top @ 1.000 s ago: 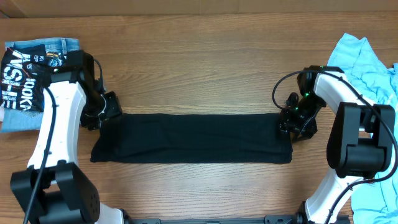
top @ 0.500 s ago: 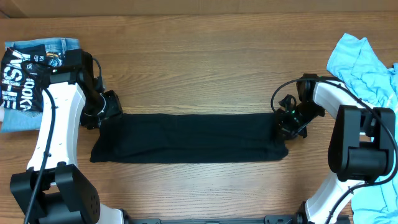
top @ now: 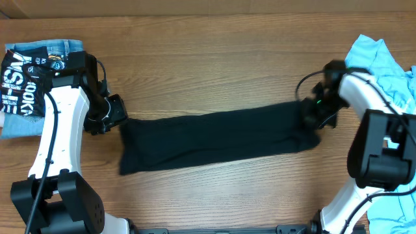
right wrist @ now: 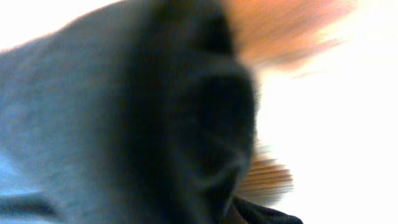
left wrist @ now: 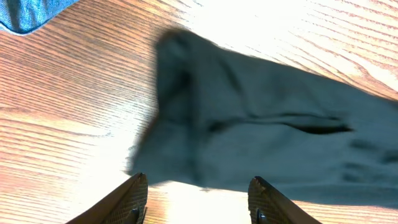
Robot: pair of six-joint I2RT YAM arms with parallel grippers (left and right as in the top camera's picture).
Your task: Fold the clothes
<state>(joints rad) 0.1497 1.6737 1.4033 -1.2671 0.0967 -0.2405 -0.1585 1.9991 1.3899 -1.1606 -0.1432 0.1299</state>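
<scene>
A plain black T-shirt of soft fabric (top: 214,140), folded into a long narrow band, lies across the middle of the wooden table, running slantwise from lower left to upper right. Its left end is bunched and slightly wider, with a rumpled corner lying flat on the wood (left wrist: 186,118), while its right end rises into a gathered, lifted bunch. Up close that right end shows only as blurred dark cloth (right wrist: 155,118).
</scene>
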